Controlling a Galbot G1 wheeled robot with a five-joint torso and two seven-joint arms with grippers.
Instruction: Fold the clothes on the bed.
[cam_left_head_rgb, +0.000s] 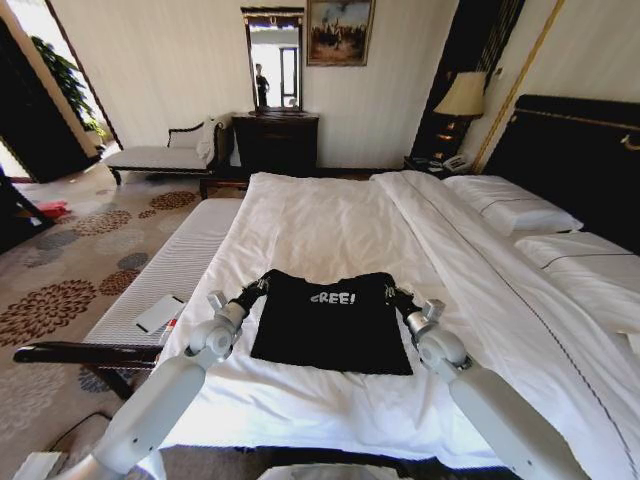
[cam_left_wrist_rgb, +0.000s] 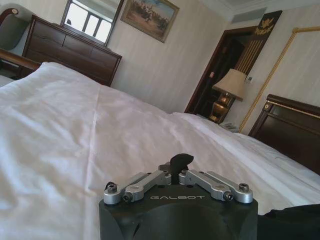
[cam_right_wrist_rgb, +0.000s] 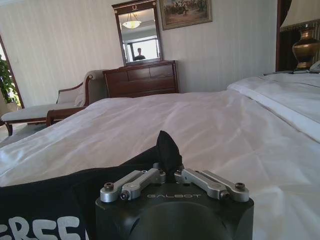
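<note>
My left pincer (cam_left_head_rgb: 262, 284) is at the left upper corner of the black T-shirt (cam_left_head_rgb: 332, 322), and my right pincer (cam_left_head_rgb: 390, 292) is at the right upper corner. The T-shirt is held up by both pincers, its lower part resting on the white duvet of the bed (cam_left_head_rgb: 330, 225), near the edge closest to me, with its white letters toward the far side.

From the head view I cannot tell how the fingers stand. The left wrist view shows more: my left pincer (cam_left_wrist_rgb: 180, 164) is narrow, closed on a small peak of black fabric. The right wrist view shows the same for my right pincer (cam_right_wrist_rgb: 168, 157), which holds a pinched fold of the T-shirt (cam_right_wrist_rgb: 45, 200), and here the letters are visible beside it.

On the left of the bed stands a striped bench (cam_left_head_rgb: 165, 275) with a white flat object (cam_left_head_rgb: 159, 313) on it. Farther away are a chaise (cam_left_head_rgb: 160, 155), a dark dresser (cam_left_head_rgb: 275, 140) with a mirror (cam_left_head_rgb: 273, 60), and on the right white pillows (cam_left_head_rgb: 510, 205) and a lamp (cam_left_head_rgb: 462, 95).
</note>
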